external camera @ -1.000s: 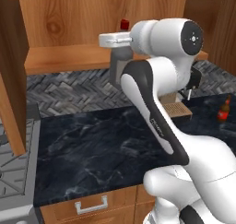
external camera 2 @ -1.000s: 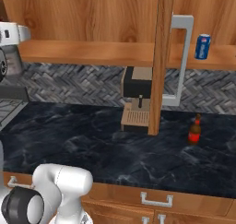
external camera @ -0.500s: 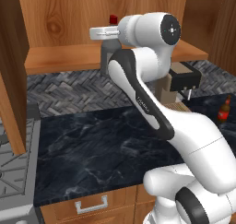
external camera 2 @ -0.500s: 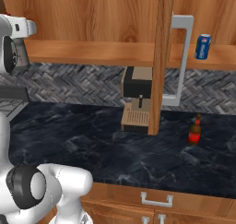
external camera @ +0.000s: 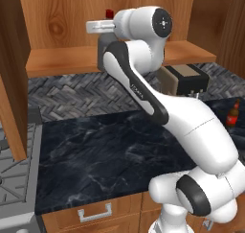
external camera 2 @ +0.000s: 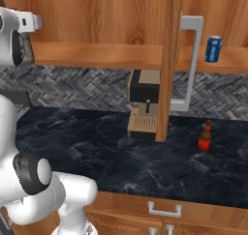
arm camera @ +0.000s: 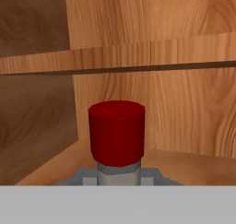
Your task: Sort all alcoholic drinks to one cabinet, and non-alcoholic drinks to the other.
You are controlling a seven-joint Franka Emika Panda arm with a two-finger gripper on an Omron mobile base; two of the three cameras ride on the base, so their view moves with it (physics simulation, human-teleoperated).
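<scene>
A: Arm's up high by the open wooden cabinet, hand reaching toward the shelf. See that red cap? That's the clear greyish square-shouldered liquor bottle, right under the hand camera, grey neck and shoulders just below the cap.

B: And the two-finger gripper?

A: Jaws drawn in narrow. From the left base view the red cap pokes up just behind the hand, so it looks clamped on that bottle, though the fingertips themselves are hidden.

B: Where's the bottle sitting?

A: Just in front of the left cabinet's shelf board, wooden back wall behind it. Its base isn't on the shelf.

B: Other drinks?

A: Small blue soda can with a silver top stands on the right-hand cabinet shelf, beyond the open door with its white handle. Slim brown beer bottle with a red label stands upright on the black marble counter, well right of the dark-and-tan coffee machine.
</scene>
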